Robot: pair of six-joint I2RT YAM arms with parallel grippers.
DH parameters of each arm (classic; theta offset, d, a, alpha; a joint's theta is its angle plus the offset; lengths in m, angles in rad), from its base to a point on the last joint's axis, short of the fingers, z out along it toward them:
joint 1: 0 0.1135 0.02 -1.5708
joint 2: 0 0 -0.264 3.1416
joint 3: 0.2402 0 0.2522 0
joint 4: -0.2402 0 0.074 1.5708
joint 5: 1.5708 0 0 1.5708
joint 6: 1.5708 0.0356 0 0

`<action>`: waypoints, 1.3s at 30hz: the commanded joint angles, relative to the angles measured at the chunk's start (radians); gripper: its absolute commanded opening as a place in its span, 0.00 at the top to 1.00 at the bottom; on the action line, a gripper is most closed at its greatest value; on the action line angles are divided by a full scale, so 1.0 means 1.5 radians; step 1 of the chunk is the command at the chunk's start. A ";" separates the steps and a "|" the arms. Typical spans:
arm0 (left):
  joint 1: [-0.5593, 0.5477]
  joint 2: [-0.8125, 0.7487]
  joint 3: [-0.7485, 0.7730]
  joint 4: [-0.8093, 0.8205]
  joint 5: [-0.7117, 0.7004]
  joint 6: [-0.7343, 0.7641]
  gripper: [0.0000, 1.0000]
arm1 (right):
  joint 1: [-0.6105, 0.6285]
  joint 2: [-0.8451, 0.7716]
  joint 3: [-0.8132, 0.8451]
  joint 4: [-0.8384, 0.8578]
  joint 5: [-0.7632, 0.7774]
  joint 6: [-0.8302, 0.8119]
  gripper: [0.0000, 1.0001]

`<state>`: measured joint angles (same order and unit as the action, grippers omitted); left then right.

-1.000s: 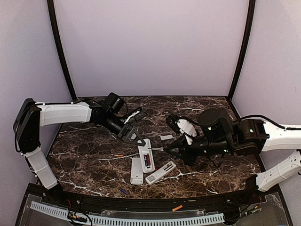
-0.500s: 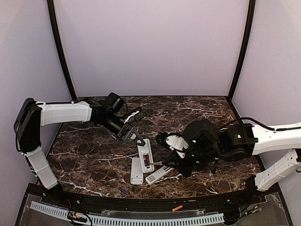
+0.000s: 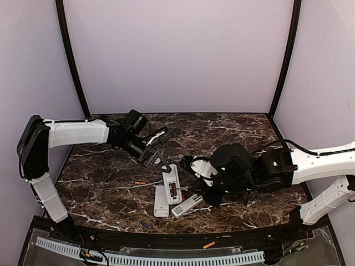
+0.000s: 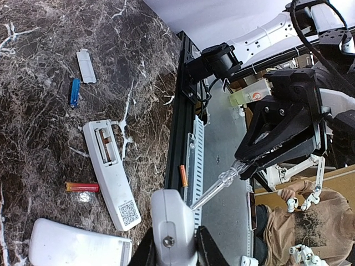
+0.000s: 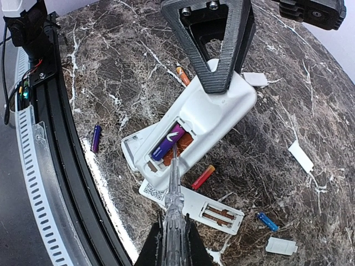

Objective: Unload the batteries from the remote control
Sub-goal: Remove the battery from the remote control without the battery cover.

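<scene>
We've got the left gripper (image 4: 173,250) clamped on the end of the white remote (image 5: 213,113), back side up, compartment open. The right gripper (image 5: 172,244) is closed tight on a clear pointed tool (image 5: 173,194). Its tip is right at the purple battery (image 5: 168,142) seated in the bay, with an orange cell (image 5: 181,145) alongside. Loose on the worktop (image 5: 122,66) nearby we see a red battery (image 5: 203,177), a blue battery (image 5: 268,221) and a second purple cell (image 5: 96,137).
</scene>
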<state>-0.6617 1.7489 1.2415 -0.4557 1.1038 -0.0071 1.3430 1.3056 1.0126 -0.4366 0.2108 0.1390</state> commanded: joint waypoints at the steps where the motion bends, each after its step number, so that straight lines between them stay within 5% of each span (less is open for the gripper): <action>1: -0.005 0.003 0.018 -0.021 0.028 0.019 1.00 | 0.005 0.013 -0.021 0.049 0.020 -0.016 1.00; 21: -0.007 0.012 0.019 -0.024 0.045 0.028 1.00 | -0.026 -0.074 -0.208 0.307 -0.042 0.006 1.00; 39: -0.009 0.015 0.019 -0.030 0.060 0.040 1.00 | -0.070 -0.054 -0.269 0.423 -0.131 0.030 1.00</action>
<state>-0.6659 1.7824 1.2430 -0.4839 1.1183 0.0349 1.2621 1.2259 0.6460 0.0841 0.0643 0.1482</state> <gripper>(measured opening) 0.201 0.078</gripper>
